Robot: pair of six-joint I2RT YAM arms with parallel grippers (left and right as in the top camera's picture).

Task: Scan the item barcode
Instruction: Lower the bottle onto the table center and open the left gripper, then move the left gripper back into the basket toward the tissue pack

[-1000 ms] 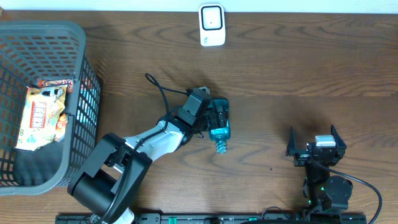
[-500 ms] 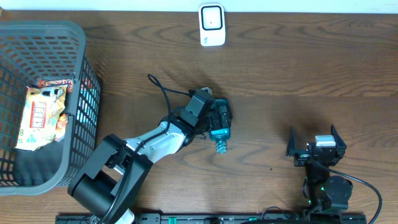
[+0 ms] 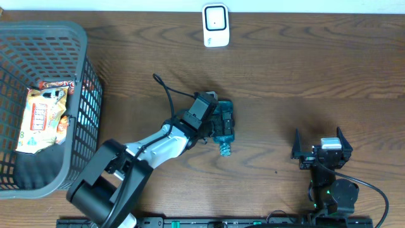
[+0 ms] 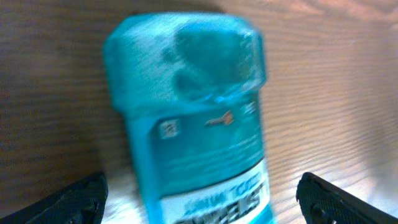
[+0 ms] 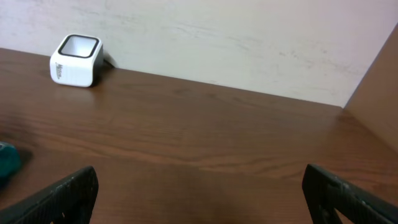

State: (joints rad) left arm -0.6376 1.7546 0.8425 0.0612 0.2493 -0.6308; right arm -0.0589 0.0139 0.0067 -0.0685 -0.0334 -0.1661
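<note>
A teal mouthwash bottle (image 3: pixel 224 130) lies on its side on the wooden table, its cap pointing toward the front edge. My left gripper (image 3: pixel 220 121) is right over it, open. In the left wrist view the bottle (image 4: pixel 193 118) fills the frame, blurred, with bare wood showing between it and each black fingertip (image 4: pixel 78 200). The white barcode scanner (image 3: pixel 216 25) stands at the table's back edge, also in the right wrist view as the scanner (image 5: pixel 76 60) at far left. My right gripper (image 3: pixel 319 135) rests open and empty at the front right.
A grey plastic basket (image 3: pixel 83 76) stands at the left with a snack packet (image 3: pixel 41 119) inside. The left arm's cable loops over the table behind the bottle. A pale wall runs along the back of the table.
The left gripper's jaws have widened around the bottle and its wrist has shifted slightly. The bottle stays on the table. The right arm has not moved.
</note>
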